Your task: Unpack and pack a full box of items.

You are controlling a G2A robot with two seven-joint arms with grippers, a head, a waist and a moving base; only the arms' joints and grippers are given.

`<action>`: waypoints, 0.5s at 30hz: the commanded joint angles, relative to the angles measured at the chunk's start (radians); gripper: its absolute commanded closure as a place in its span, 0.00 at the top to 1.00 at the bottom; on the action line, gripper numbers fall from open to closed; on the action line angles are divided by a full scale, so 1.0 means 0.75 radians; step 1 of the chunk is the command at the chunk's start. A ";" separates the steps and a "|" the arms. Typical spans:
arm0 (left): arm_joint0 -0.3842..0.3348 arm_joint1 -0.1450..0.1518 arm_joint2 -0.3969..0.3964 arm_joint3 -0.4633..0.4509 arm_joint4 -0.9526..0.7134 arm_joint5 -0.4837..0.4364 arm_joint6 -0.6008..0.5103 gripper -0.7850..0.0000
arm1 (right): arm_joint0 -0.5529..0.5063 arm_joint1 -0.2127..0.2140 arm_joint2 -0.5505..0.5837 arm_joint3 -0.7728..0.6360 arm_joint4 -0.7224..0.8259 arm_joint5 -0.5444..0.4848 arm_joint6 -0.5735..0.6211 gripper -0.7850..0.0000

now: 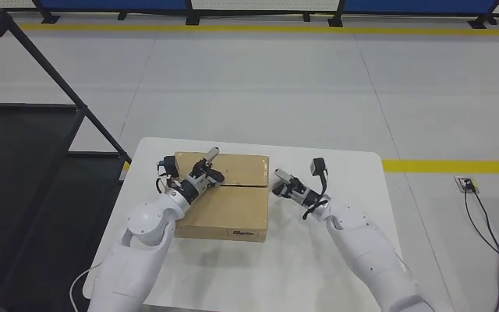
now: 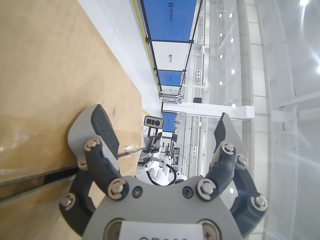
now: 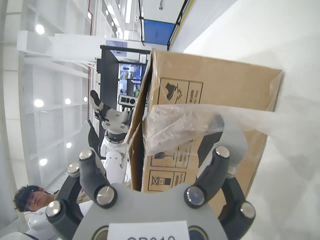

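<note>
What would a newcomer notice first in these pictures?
First comes the brown cardboard box in the middle of the white table, its top flaps meeting along a seam. Next come the left gripper over that seam with its jaws open, and a crumpled strip of clear tape hanging off the box's side just in front of the right gripper.

Box (image 1: 226, 207) contents hidden inside; right claw (image 1: 281, 184) partly veiled by crumpled tape (image 3: 175, 123).

Box (image 1: 234, 210) on table (image 1: 312, 257), left end effector (image 1: 207, 161) above, right end effector (image 1: 281, 181) beside
</note>
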 commanded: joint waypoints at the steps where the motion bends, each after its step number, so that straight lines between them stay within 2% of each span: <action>1: 0.003 0.001 -0.007 -0.003 0.002 0.003 -0.002 1.00 | 0.009 -0.007 0.003 0.032 0.001 -0.041 -0.054 1.00; 7: 0.004 0.002 -0.014 -0.007 0.012 0.013 -0.006 1.00 | 0.017 -0.017 0.012 0.087 -0.015 -0.143 -0.173 1.00; 15: -0.014 0.000 -0.007 0.006 0.018 0.019 -0.009 1.00 | -0.006 -0.029 0.034 0.103 0.011 -0.184 -0.262 1.00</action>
